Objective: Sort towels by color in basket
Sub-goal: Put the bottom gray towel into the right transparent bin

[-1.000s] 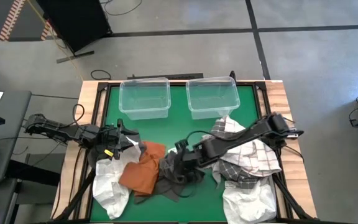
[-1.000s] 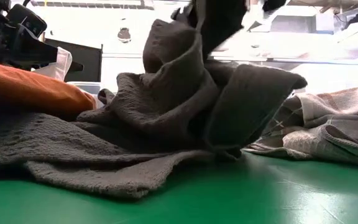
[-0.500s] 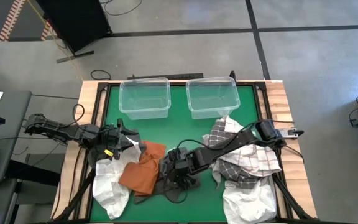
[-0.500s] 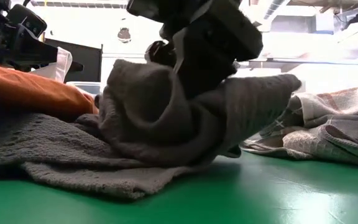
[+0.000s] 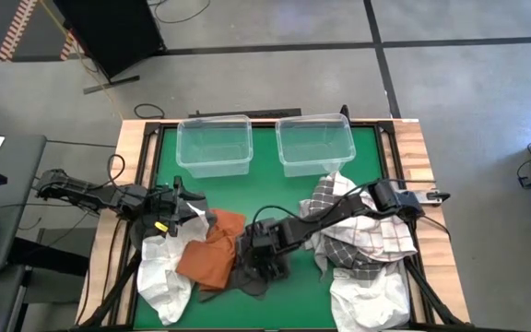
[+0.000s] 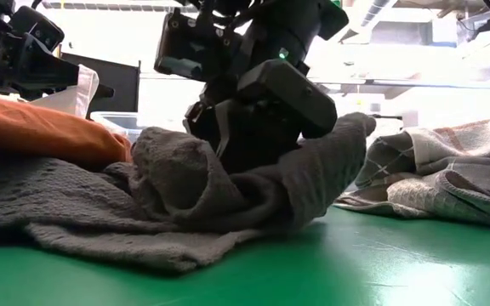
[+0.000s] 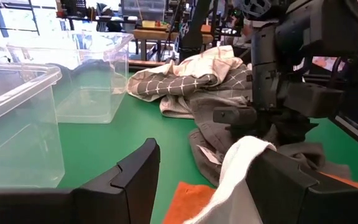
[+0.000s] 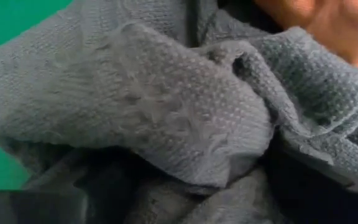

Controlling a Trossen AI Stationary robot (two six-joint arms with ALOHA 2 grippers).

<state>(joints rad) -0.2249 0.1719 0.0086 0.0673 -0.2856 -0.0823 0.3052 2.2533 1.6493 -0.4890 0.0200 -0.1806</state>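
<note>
Your right gripper (image 5: 264, 254), spread wide, presses straight down into the dark grey towel (image 5: 258, 272) bunched directly beneath it near the bench's front edge.

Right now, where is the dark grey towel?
In the high view the dark grey towel lies near the table's front edge at centre, beside the orange towel, with the right gripper pressed down on it.
</note>
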